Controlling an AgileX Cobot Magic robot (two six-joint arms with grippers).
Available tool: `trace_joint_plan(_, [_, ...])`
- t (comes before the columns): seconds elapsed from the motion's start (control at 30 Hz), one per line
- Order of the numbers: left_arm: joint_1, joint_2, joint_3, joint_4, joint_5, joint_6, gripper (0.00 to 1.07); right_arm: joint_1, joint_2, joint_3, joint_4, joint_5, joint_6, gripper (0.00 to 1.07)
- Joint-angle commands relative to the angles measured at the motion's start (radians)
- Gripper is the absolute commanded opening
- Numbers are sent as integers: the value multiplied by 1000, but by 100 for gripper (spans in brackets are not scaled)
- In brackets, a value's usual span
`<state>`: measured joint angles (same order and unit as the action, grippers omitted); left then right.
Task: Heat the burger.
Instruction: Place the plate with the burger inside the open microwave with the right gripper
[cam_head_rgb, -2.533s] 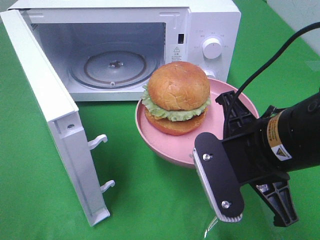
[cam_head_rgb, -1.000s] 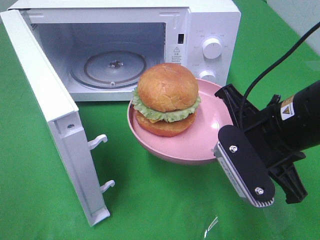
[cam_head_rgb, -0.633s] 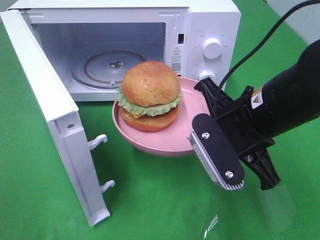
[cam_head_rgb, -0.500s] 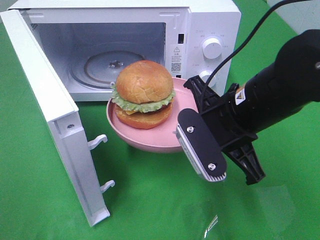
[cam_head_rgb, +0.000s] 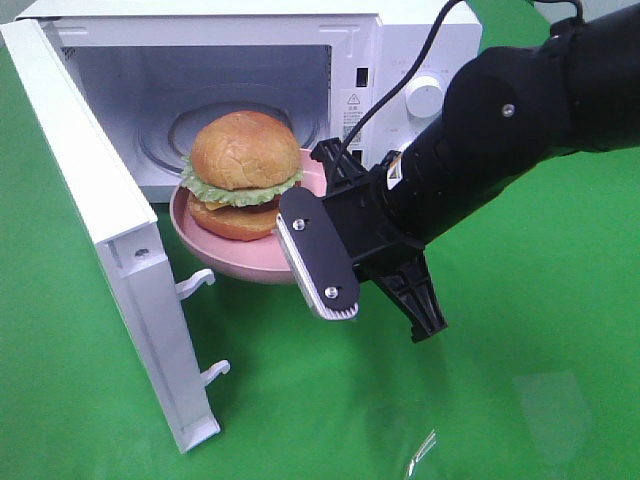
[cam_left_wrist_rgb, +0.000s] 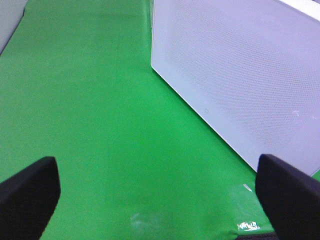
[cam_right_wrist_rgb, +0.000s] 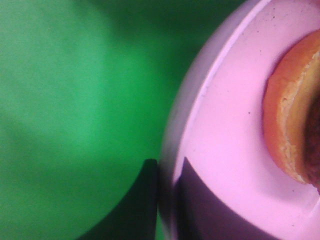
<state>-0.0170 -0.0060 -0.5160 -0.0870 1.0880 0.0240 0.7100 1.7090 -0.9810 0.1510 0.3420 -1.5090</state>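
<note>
1. The burger (cam_head_rgb: 243, 172) sat on the pink plate (cam_head_rgb: 215, 262). It was in the upper middle of the high view, right at the mouth of the open microwave (cam_head_rgb: 400, 60) and in front of its glass tray (cam_head_rgb: 170, 135).
2. My right end effector (cam_head_rgb: 306, 182) was pinched tight on the plate's right rim. My left end effector (cam_left_wrist_rgb: 160, 200) was wide open with nothing in it, over the green desk (cam_left_wrist_rgb: 100, 100) near the door (cam_left_wrist_rgb: 240, 75).
3. I thought the burger was soft and stacked. Squeezing it could squash it or slide the layers apart, so the stiff plate rim was the better place to hold.
4. The plate looked smooth and was held on one side only. I guessed it could tip, so I wanted it kept flat.
5. The arm hid the plate's right side. The right wrist view showed only a slice of bun. I could not tell if the plate touched the microwave's floor.
</note>
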Motion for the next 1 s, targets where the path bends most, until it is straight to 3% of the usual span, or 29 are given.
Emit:
trace_joint_plan(0.03, [-9,-15,0,-2,-17,-1,98,3,28,-68,3,-55,17,3])
trace_joint_plan(0.77, [-9,-15,0,-2,-17,-1,98,3,164,-249,-31,-49,65,3])
trace_joint_plan(1.0, [-9,-15,0,-2,-17,-1,98,3,225,-317,-127,-47,130,4])
